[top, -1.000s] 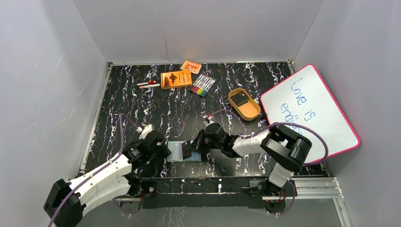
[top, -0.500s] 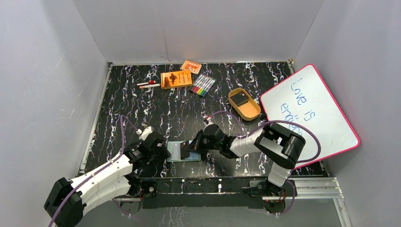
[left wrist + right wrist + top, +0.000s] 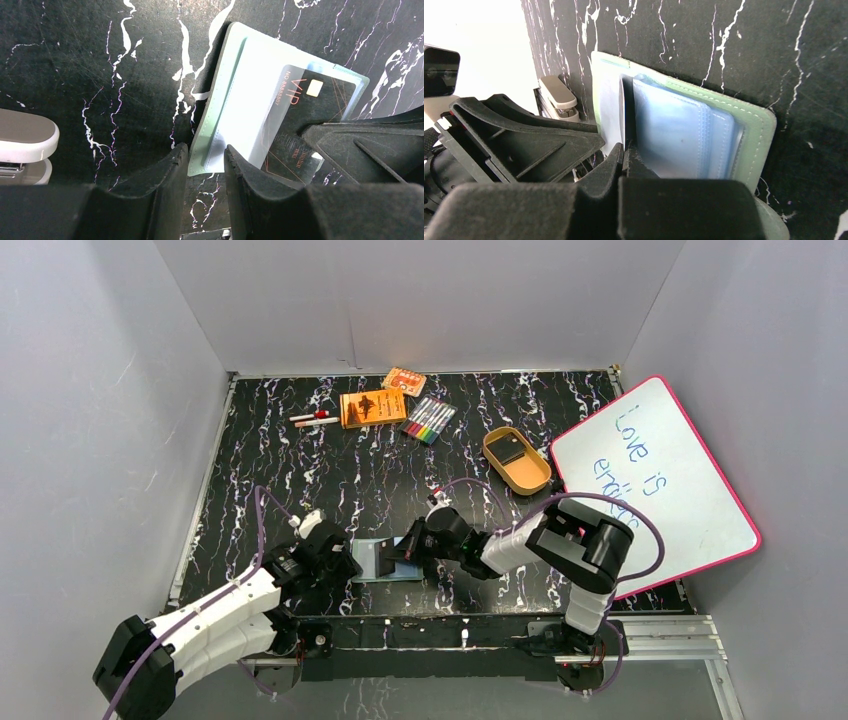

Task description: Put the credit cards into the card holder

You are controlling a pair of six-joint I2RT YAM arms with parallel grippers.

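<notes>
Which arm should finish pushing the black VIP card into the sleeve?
Right. The right gripper is shut on the dark VIP credit card, already partly inside the sage-green card holder. The left gripper straddles the holder's edge, part open.

The left pincer (image 3: 205, 165) is straddling the card holder's (image 3: 220, 115) near edge on the table (image 3: 100, 75); a dark credit card (image 3: 300, 115) is lying in its sleeve.

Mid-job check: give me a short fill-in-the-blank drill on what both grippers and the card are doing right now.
The right gripper is shut on a dark ____.
That credit card is part way into a clear sleeve of the ____ card holder.
The left gripper straddles the holder's ____.

Missing words: credit card; green; edge
</notes>
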